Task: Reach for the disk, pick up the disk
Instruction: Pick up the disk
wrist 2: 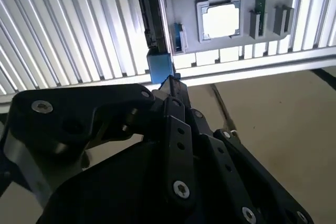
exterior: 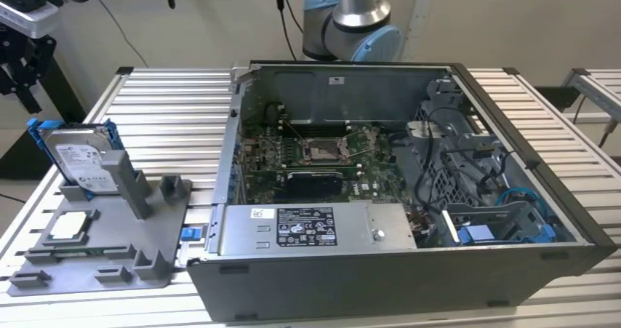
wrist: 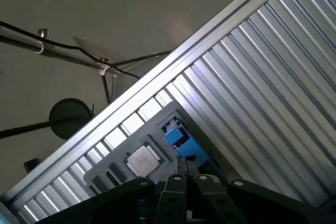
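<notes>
Silver metal in a bright blue plastic frame, that's the disk [exterior: 83, 159]. It's standing on edge in a slot of the grey holder [exterior: 131, 197] on the slatted table [exterior: 174, 102], off to the exterior view's left of the open computer case [exterior: 408, 288]. A little square chip [exterior: 70, 226] lies flat on the same holder, close by.

The gripper [wrist 2: 170, 82] hangs above the disk, apart from it and touching nothing. In the second wrist view its fingers look pressed together with nothing between them, and the tip lines up with the disk's thin edge.

Handling-wise, I'd guess it's dense for its size and totally stiff, so no flex to worry about. The bare metal faces look slick though, and drives hate knocks. The upper half sticks up free of the holder, so that looks like the spot to grab. Either pinch across the two flat faces near the top, or go for the blue frame, where plastic should give better bite. A straight-up pull seems safest so it doesn't jam in the slot.
</notes>
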